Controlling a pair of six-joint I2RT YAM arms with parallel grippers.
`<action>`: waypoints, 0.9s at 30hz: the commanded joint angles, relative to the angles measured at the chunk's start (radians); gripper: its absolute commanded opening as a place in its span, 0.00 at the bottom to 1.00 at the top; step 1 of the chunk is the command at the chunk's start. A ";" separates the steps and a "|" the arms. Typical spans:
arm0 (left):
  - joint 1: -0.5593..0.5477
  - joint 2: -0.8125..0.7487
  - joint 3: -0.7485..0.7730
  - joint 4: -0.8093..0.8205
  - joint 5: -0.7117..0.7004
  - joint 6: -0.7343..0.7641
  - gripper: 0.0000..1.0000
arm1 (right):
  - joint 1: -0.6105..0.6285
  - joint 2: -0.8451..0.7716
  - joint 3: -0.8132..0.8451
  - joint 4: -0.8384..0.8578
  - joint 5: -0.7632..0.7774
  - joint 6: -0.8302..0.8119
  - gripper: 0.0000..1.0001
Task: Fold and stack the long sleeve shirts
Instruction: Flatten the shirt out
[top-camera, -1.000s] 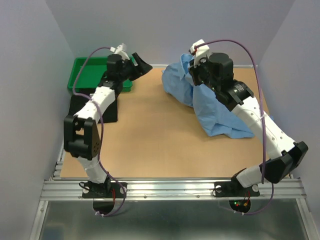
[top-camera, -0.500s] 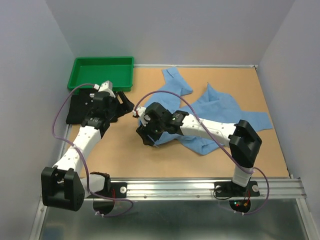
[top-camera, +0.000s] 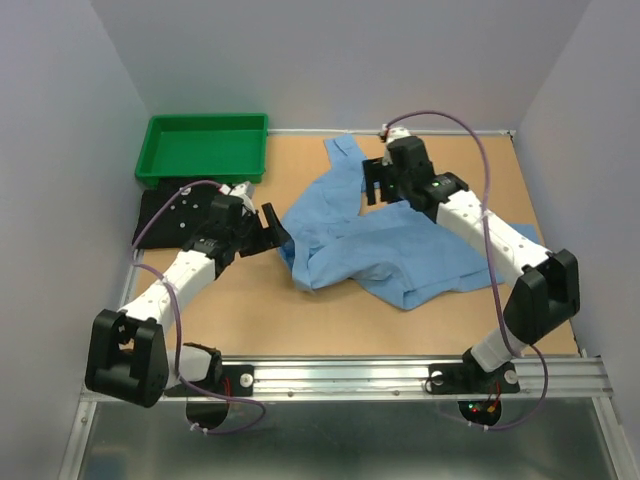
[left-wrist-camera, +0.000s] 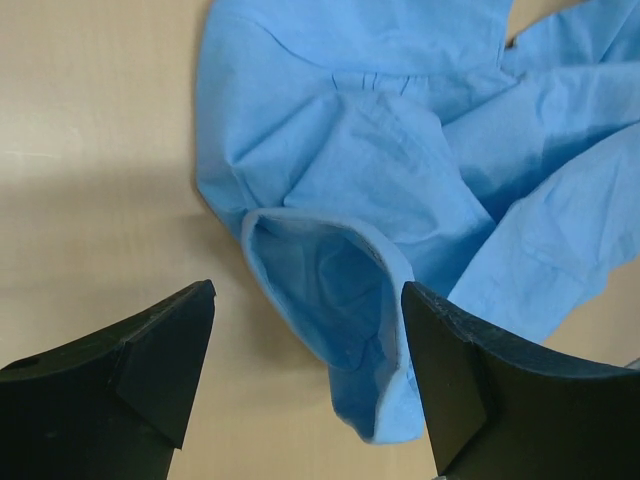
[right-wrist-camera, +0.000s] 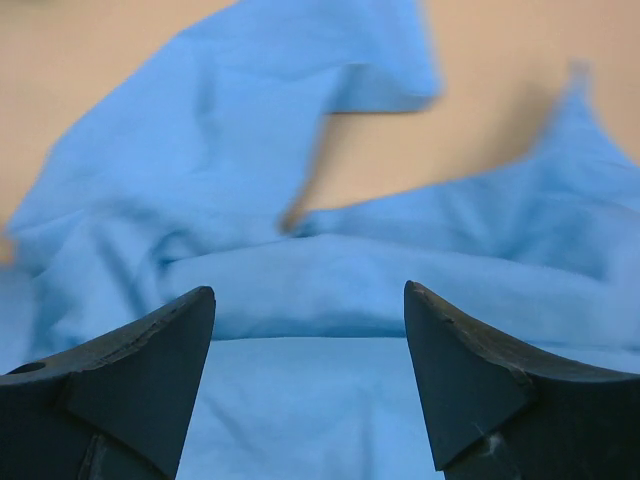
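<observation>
The light blue long sleeve shirt (top-camera: 400, 250) lies crumpled and spread over the middle and right of the table, one sleeve reaching toward the back. My left gripper (top-camera: 277, 231) is open at the shirt's left edge. In the left wrist view a curled hem of the blue shirt (left-wrist-camera: 330, 270) lies between the left gripper's (left-wrist-camera: 308, 295) fingers, not pinched. My right gripper (top-camera: 380, 193) hovers open above the shirt's rear part. The right wrist view is blurred and shows the blue shirt (right-wrist-camera: 300, 350) and bare tabletop under the right gripper (right-wrist-camera: 308, 295). The black shirt (top-camera: 160, 222) lies flat at the table's left edge.
A green plastic tray (top-camera: 205, 176) stands at the back left corner, just behind the black shirt. Grey walls close in the table on the left, back and right. Bare tabletop (top-camera: 250, 310) shows in front of the blue shirt.
My right gripper has let go of the blue shirt, opened and moved to the back over it. The shirt now lies spread lower on the table. My left gripper has come to its left edge.
</observation>
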 joint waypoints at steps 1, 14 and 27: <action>-0.048 0.036 0.002 0.038 0.018 -0.010 0.87 | -0.072 -0.091 -0.068 -0.015 0.077 0.090 0.81; -0.116 0.064 0.061 0.025 0.056 -0.070 0.87 | -0.276 -0.118 -0.215 -0.015 0.083 0.227 0.81; -0.142 0.109 -0.038 0.063 0.106 -0.093 0.15 | -0.329 -0.073 -0.277 0.016 0.074 0.297 0.81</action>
